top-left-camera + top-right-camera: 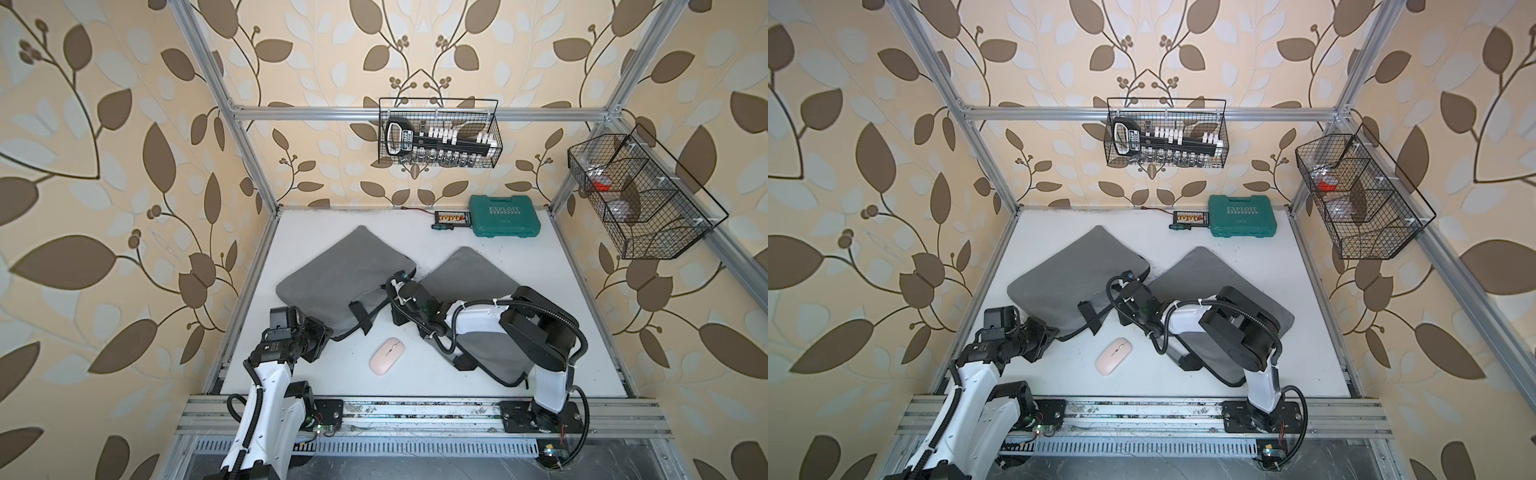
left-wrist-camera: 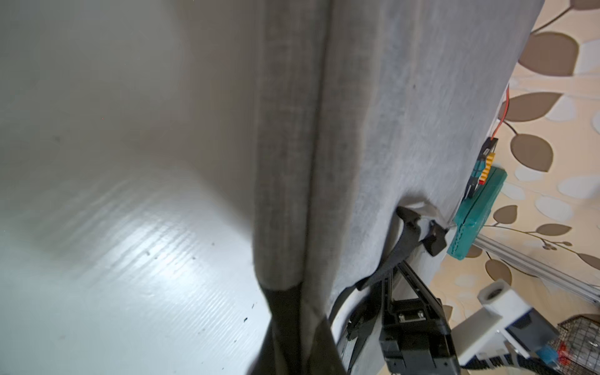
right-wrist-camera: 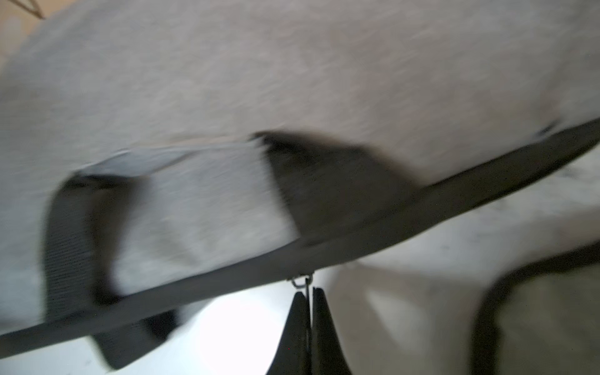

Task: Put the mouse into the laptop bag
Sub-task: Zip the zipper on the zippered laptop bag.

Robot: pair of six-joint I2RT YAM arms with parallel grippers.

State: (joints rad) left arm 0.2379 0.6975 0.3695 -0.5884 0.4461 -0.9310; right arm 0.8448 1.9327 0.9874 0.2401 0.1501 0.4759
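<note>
The pink mouse [image 1: 387, 356] [image 1: 1113, 356] lies flat on the white table near its front edge, between the two arms, and nothing touches it. The grey laptop bag [image 1: 345, 266] [image 1: 1075, 270] lies behind it, with its black handle [image 1: 358, 311] facing the mouse. At the bag's near corner my left gripper [image 1: 330, 332] [image 2: 302, 337] is shut on the fabric edge [image 2: 285, 194]. My right gripper [image 1: 392, 305] [image 3: 310, 292] is shut on the metal zipper pull [image 3: 303, 281] on the bag's black edge, next to the handle.
A second grey bag [image 1: 461, 274] lies to the right, partly under my right arm. A green tool case [image 1: 505, 216] and a small bit holder [image 1: 451, 218] stand at the back. Wire baskets [image 1: 440, 133] [image 1: 636, 195] hang on the frame.
</note>
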